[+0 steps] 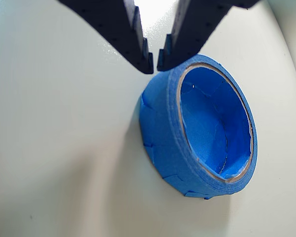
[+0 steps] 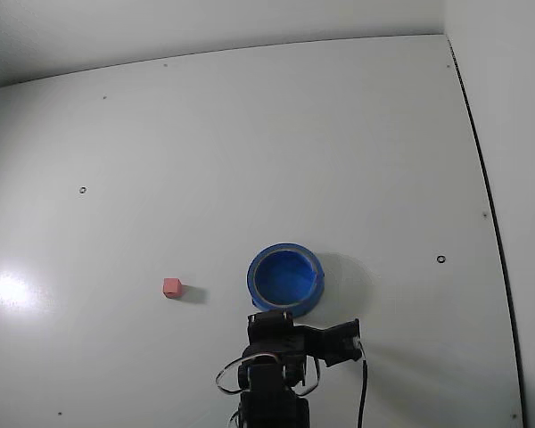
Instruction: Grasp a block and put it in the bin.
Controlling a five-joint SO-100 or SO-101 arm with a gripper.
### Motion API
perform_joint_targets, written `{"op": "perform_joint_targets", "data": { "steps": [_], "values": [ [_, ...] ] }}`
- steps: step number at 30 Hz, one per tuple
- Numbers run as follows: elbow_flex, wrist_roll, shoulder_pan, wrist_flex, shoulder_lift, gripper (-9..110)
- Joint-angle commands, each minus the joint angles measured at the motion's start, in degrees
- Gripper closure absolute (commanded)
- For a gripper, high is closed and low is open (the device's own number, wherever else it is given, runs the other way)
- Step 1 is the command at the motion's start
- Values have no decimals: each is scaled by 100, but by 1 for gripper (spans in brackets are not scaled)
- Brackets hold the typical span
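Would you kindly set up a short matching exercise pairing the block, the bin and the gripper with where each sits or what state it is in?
Things:
1. block
2. bin
3. gripper

Descriptions:
A. blue and round, nothing inside it
B. fingertips nearly together with nothing between them, beside the blue rim in the wrist view
C. lies alone on the white table, left of the blue container in the fixed view

Pairs: 1-C, 2-A, 3-B
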Motion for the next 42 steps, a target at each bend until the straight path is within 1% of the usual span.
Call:
{"op": "perform_joint_targets", "data": {
  "steps": [1, 16, 19, 24, 28, 31, 35, 38, 42],
  "values": [
    [26, -1890, -70, -26, 9, 102],
    [0, -2021, -70, -26, -9, 101],
    [-105, -2610, -70, -26, 18, 99],
    [-800, -4017, -70, -35, -62, 87],
    [-1433, -4825, -123, -35, -79, 80],
    [-1960, -5335, -483, -26, -88, 79],
    [-2602, -5722, -1301, -26, -378, 79],
    [-3023, -5801, -1793, -18, -1151, 79],
    [-3524, -5792, -2197, -35, -2628, 79]
  ]
}}
